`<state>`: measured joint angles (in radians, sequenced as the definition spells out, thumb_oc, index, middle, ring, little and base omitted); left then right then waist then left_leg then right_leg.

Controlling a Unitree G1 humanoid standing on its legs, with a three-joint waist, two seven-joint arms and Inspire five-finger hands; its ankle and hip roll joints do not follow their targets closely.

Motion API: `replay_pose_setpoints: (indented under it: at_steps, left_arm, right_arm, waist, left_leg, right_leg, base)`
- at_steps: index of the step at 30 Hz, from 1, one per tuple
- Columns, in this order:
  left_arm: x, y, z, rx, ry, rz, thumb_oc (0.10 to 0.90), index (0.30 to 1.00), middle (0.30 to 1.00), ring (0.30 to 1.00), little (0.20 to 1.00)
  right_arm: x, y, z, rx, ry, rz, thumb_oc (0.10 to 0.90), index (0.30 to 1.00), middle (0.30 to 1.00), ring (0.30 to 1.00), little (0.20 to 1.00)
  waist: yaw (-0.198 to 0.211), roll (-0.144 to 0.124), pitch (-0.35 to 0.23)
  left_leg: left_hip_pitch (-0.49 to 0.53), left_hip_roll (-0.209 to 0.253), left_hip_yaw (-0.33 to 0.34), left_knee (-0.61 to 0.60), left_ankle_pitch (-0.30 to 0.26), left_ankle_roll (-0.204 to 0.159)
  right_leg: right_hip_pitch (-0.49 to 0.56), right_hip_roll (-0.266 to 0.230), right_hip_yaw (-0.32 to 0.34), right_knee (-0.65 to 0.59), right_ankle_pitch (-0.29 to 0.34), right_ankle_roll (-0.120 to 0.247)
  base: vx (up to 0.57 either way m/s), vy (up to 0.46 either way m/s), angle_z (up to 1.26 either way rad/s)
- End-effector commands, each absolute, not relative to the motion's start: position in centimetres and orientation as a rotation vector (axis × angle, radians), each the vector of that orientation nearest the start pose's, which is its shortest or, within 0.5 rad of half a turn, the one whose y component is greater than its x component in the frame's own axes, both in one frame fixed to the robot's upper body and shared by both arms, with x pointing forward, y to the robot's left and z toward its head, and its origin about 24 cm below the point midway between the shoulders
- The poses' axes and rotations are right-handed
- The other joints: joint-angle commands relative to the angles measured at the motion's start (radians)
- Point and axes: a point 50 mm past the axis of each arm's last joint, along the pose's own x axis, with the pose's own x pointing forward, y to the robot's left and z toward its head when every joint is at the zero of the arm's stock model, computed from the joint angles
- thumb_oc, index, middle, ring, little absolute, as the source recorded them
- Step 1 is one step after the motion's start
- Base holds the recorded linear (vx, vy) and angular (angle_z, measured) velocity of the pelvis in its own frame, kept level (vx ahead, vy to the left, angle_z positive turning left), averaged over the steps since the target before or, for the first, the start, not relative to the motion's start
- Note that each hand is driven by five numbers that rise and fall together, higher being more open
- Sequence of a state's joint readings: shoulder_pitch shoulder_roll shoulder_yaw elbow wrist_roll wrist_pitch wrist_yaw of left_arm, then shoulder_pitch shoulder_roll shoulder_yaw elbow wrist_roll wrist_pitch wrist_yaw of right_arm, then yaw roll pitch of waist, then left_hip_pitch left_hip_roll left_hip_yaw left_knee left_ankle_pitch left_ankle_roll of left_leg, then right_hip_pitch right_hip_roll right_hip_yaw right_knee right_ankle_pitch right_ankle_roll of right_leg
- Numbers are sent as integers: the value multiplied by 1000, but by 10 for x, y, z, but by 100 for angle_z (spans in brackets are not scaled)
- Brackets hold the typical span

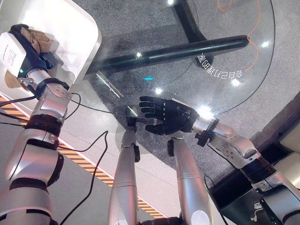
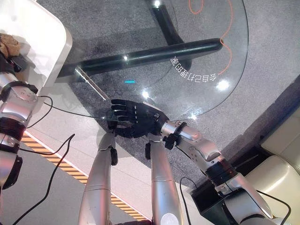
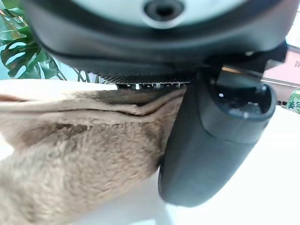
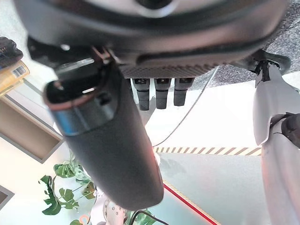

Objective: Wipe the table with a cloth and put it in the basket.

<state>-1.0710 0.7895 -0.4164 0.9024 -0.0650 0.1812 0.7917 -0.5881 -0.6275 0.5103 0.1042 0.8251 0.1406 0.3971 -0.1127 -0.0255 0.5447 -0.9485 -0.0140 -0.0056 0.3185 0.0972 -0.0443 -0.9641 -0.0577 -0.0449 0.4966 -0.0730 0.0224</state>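
Scene: a round glass table (image 1: 225, 42) on a dark crossed base, with a white basket (image 1: 86, 35) standing at its left edge.
Cloth: the tan, fleecy cloth (image 3: 70, 154) is bunched in the left hand (image 1: 28, 42), which hangs over the white basket; in the left wrist view the thumb (image 3: 211, 140) is beside the folds.
Left hand: opening round the cloth and letting it go (the fabric is still between thumb and palm, with a loose tail hanging free).
Right hand: the right hand (image 1: 168, 115) hovers flat and palm down above the near rim of the glass, fingers straight and spread, holding nothing.
Step in hand: judged from where the cloth sits, this is the drop into the basket, the wiping apparently done.
Doing it well: the hand should be inside the basket's rim before the fingers loosen, so that the hanging tail of cloth falls within the wall and does not drape over the edge.
Release: thumb and fingers should open together and fully, since fleecy fabric can snag on them (a small lift afterwards would shake it free).
Risk: a release too near the rim could leave the cloth half out, or let it slide to the floor.
Other arm: the right hand is best left where it is, well apart from the basket.
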Motion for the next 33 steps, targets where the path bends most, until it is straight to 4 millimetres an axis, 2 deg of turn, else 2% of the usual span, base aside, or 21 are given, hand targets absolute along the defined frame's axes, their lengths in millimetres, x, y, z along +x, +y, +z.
replay_pose_setpoints:
  at_steps: [1,15,19,21,24,28,33]
  left_arm:
    - [348,333,287,824,-438,1169,800,900,900,900,900]
    - [334,317,311,739,-744,1230,800,900,900,900,900]
    - [327,311,315,642,-849,1223,800,900,900,900,900]
    - [325,308,315,638,-875,1220,800,900,900,900,900]
    - [316,298,312,435,-992,1188,800,900,900,900,900]
    - [299,290,302,321,-1129,1204,800,900,900,900,900]
    - [286,282,294,290,-1213,1191,800,900,900,900,900]
  right_arm:
    - [299,-101,149,107,-102,982,800,900,900,900,900]
    - [295,-105,143,126,-104,967,800,900,900,900,900]
    - [292,-106,141,132,-104,958,800,900,900,900,900]
    - [290,-105,139,134,-106,955,800,900,900,900,900]
    - [284,-103,137,149,-118,944,800,900,900,900,900]
    - [277,-99,131,158,-132,934,800,900,900,900,900]
    - [271,-97,127,174,-146,928,800,900,900,900,900]
  waist:
    - [19,12,-25]
    - [32,24,-25]
    - [38,27,-25]
    - [40,28,-25]
    - [50,28,-25]
    - [63,26,-25]
    - [73,22,-25]
  left_leg:
    - [53,-70,74,50,-85,47]
    - [77,-73,68,56,-83,41]
    - [83,-76,64,59,-86,42]
    - [86,-78,62,60,-88,41]
    - [96,-80,56,60,-92,44]
    - [108,-83,46,55,-94,43]
    - [120,-83,38,63,-100,42]
  right_leg:
    - [29,48,46,-153,130,34]
    - [58,44,27,-140,101,14]
    - [68,44,20,-136,89,7]
    - [74,44,18,-135,85,5]
    - [87,45,9,-132,74,0]
    - [105,49,-1,-133,60,-9]
    - [120,58,-14,-114,38,-20]
  base:
    - [-19,-32,0]
    - [-12,-39,1]
    - [-8,-46,1]
    - [-11,-50,-2]
    - [-16,-91,-1]
    - [-31,-100,0]
    - [-40,-101,3]
